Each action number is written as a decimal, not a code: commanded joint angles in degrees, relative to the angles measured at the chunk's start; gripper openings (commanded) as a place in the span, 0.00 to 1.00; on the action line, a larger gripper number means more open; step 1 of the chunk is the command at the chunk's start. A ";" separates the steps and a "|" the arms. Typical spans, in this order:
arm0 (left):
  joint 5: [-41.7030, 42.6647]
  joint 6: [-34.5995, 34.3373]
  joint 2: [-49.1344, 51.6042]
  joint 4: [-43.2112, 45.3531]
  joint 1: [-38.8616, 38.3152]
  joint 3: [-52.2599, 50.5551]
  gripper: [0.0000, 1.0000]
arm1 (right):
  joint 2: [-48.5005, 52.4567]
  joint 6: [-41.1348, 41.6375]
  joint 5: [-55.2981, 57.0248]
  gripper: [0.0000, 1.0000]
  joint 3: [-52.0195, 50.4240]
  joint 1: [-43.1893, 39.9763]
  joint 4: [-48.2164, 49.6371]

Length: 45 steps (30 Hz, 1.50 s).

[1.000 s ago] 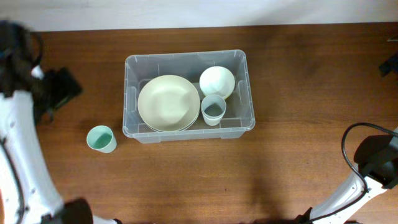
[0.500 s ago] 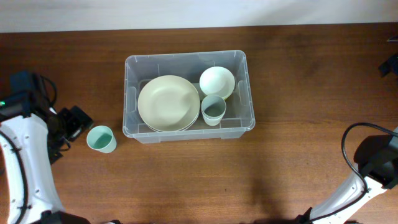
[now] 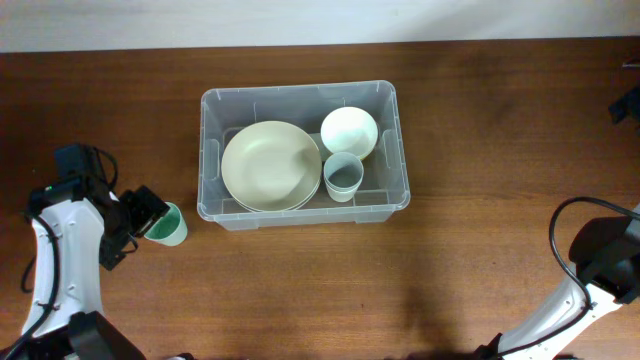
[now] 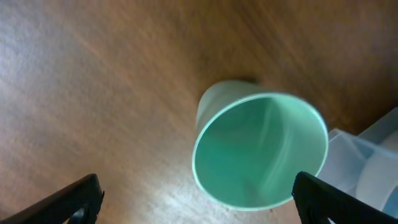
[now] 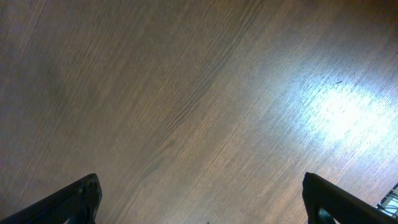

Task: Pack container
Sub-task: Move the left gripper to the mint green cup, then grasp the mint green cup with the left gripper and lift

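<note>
While left hand (image 4: pixel 199 200) is hovering released, jaws wide, over upright green cup (image 4: pixel 260 152) just beside container (image 3: pixel 302 97) on tabletop (image 3: pixel 480 250), off-centre closing is risking tipping cup or shoving it into container wall; right hand (image 5: pixel 199 202) idling released, empty.

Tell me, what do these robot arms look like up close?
The left arm and right arm have smooth white shells and black joints. The left gripper is black, with blunt dark fingertips. A thin black cable loops from the right arm.
</note>
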 commanded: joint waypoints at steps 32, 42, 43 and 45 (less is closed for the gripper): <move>1.73 -0.52 8.70 2.40 0.35 -0.31 0.01 | -0.24 0.24 0.66 0.99 -0.28 0.07 -0.13; 5.75 -0.55 8.39 -1.62 2.47 16.83 0.01 | -0.24 0.24 0.66 0.99 -0.28 0.07 -0.13; 5.75 -0.52 8.26 -2.82 2.67 20.22 0.01 | -0.24 0.24 0.66 0.99 -0.28 0.07 -0.11; 5.95 -0.52 8.02 -5.20 2.64 26.99 0.01 | -0.24 0.24 0.66 0.99 -0.28 0.07 -0.13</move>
